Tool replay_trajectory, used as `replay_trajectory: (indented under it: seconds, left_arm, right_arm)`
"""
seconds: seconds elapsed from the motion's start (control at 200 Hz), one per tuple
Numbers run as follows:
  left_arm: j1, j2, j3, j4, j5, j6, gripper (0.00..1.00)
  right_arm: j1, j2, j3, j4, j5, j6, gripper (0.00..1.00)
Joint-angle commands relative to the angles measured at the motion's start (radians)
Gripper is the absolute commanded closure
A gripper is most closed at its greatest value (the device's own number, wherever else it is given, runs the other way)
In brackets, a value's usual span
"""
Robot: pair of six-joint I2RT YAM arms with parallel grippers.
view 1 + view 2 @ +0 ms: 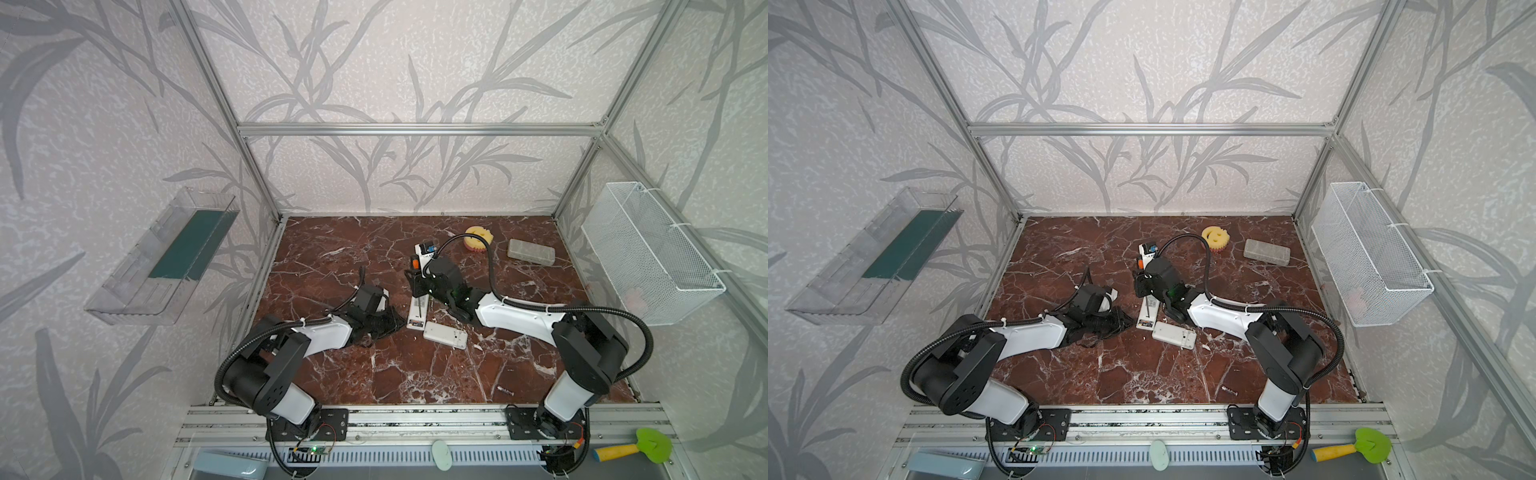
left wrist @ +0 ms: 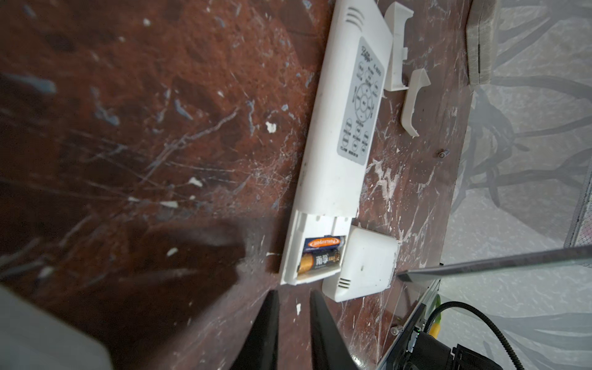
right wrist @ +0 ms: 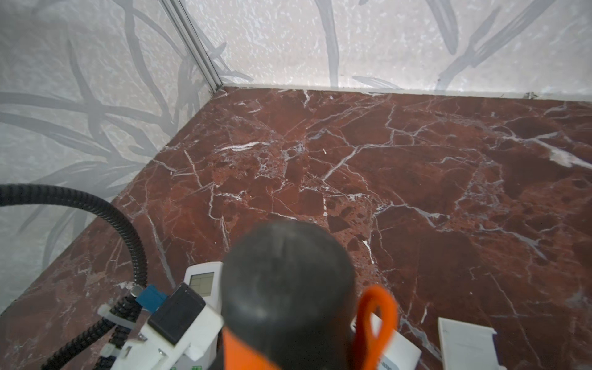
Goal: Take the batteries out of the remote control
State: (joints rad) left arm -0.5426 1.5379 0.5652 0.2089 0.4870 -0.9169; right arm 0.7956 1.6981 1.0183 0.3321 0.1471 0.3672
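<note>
2 batts (image 2: 321, 257) in remote (image 2: 342, 128) bay (1 blue, 1 orange-black)

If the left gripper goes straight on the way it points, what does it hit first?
Likely the open end of the long white remote, where the batteries sit; the left gripper aims at it. Depth is unclear.

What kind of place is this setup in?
Most likely a robot test cell, not a home: an aluminium frame with wallpapered panels boxes in a marble-patterned tabletop, and the left arm and right arm are bolted to a rail along its front edge.
</note>
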Motion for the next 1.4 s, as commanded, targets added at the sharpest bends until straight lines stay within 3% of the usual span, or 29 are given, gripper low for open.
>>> replay_trajectory:
  seconds: [0.0, 0.285, 0.945, 1.185, 1.395]
  left_arm:
    - [-0.003, 0.026, -0.009, 0.014, -0.029, 0.012, 0.82]
    - [-0.005, 0.058, 0.03, -0.038, -0.109, 0.05, 0.85]
    - [-0.09, 0.099, 0.064, 0.082, -0.104, 0.003, 0.85]
    - [-0.092, 0.056, 0.061, 0.069, -0.12, 0.015, 0.84]
    - [-0.07, 0.021, 0.058, 0.06, -0.119, 0.012, 0.79]
  right_arm:
    - [-0.024, 0.003, 0.008, -0.068, 0.093, -0.029, 1.0]
    - [-0.079, 0.114, 0.056, -0.11, 0.058, -0.044, 1.0]
    - [-0.114, 0.303, 0.213, 0.087, -0.298, -0.017, 1.0]
    - [-0.123, 0.279, 0.195, 0.118, -0.326, -0.011, 1.0]
    - [-0.099, 0.117, 0.02, 0.242, -0.246, -0.013, 1.0]
